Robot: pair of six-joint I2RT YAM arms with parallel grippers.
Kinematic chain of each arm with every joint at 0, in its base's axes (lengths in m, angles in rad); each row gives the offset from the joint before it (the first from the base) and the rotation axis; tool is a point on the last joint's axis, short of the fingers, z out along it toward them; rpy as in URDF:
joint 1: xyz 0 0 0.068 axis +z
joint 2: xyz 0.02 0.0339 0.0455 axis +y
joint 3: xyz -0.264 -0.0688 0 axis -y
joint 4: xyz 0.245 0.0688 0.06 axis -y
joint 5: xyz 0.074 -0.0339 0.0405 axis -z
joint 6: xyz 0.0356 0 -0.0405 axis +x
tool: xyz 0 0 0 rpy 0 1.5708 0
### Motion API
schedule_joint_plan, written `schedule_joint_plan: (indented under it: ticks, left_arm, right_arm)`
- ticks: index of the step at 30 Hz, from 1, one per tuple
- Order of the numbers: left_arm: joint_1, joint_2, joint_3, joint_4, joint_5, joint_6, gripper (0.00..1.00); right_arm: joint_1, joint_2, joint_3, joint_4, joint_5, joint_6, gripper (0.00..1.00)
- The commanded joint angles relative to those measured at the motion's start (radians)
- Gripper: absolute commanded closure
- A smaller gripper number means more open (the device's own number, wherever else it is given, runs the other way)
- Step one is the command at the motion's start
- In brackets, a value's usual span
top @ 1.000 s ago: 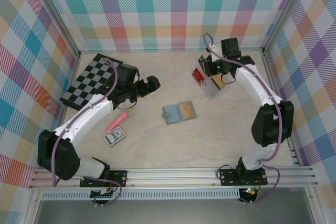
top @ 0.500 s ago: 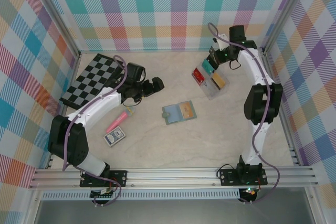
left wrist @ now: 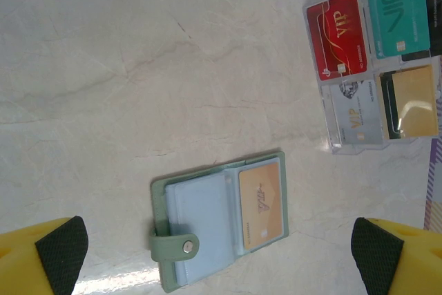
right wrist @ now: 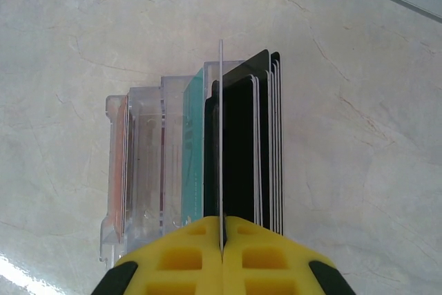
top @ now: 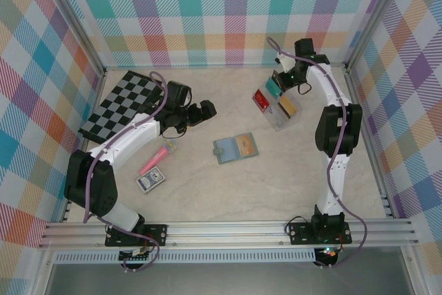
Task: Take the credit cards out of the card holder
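Nearest the arm bases, the blue playing-card pack (top: 150, 182) is lying on the counter (top: 207, 198), to the near left of the card holder (top: 235, 148), and is taking no part in the job. The card holder is lying open and flat near the middle of the counter, with its snap tab sticking out to one side. One pocket is looking empty while a gold card (left wrist: 261, 203) is sitting in the other, so the emptying is not finished.

Left of the card holder and slightly beyond it, the left tool (top: 200, 112) is hanging with its fingers spread wide apart, gripping nothing, and its wrist view is looking down on the open holder.

Beyond the card holder to the right, the clear tray (left wrist: 331, 148) is holding credit cards: a red card (left wrist: 338, 36), a teal card (left wrist: 397, 15) and a silver card (left wrist: 356, 112) are showing in its compartments, with dark cards (right wrist: 242, 150) stacked alongside.

Farthest from the card holder, above that tray, the right tool (right wrist: 222, 229) is pinching a thin card (right wrist: 221, 136) edge-on between closed fingers, poised at the dark stack.

I am judging most of the work done. The pinched card is waiting to be dropped in, and the gold card is waiting to be pulled from the holder.
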Motion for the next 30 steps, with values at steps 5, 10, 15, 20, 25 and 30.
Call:
schedule_joint_plan:
  ticks: [5, 10, 15, 20, 25, 30]
  left_arm:
    - [0.007, -0.002, -0.004, 0.001, 0.035, 0.0, 0.0]
    - [0.007, -0.026, -0.038, 0.03, 0.036, -0.021, 0.0]
    - [0.007, -0.026, -0.033, 0.034, 0.04, -0.022, 0.0]
    - [0.007, -0.026, -0.031, 0.028, 0.026, -0.016, 0.0]
    - [0.007, -0.026, -0.037, 0.02, 0.022, -0.016, 0.0]
    - [0.007, -0.03, -0.041, 0.011, 0.026, -0.015, 0.0]
  right_arm:
    - [0.001, 0.022, 0.036, -0.058, -0.006, -0.038, 1.0]
    - [0.001, 0.012, 0.043, -0.078, -0.018, -0.039, 0.85]
    - [-0.002, -0.034, 0.05, -0.074, -0.056, -0.005, 0.8]
    - [-0.004, -0.058, 0.061, -0.069, -0.045, 0.046, 0.79]
    - [-0.004, -0.073, 0.07, -0.067, -0.043, 0.123, 0.72]
    - [-0.004, -0.081, 0.071, -0.051, -0.037, 0.188, 0.72]
